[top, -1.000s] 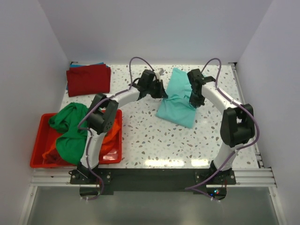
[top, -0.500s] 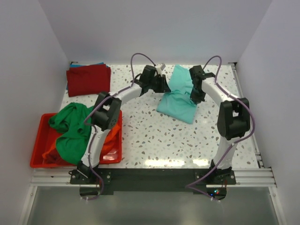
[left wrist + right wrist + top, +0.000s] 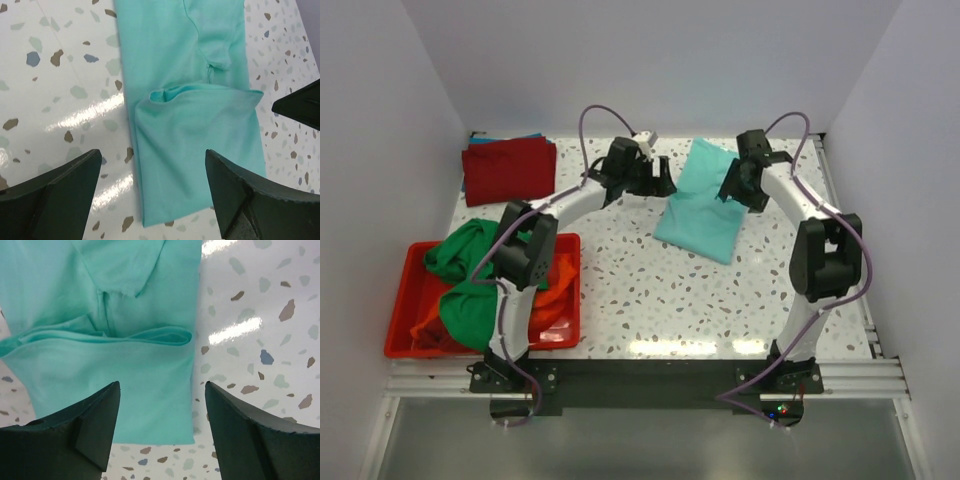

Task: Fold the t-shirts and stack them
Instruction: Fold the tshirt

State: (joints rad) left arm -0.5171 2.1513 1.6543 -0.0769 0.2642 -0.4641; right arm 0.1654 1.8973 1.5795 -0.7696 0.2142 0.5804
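Soft teal cotton t-shirt (image 3: 170, 60), folded over on itself, is seen flat on the speckled white tabletop (image 3: 60, 75) — spread beneath and between the wide-parted fingers of the left gripper (image 3: 152, 155) and the right gripper (image 3: 162, 385), nothing being gripped by either.

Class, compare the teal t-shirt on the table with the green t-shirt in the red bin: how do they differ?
The teal t-shirt lies folded flat; the green t-shirt is crumpled in a heap. The teal t-shirt rests on the table; the green t-shirt sits in the red bin over an orange shirt. Both are plain, single-colour.
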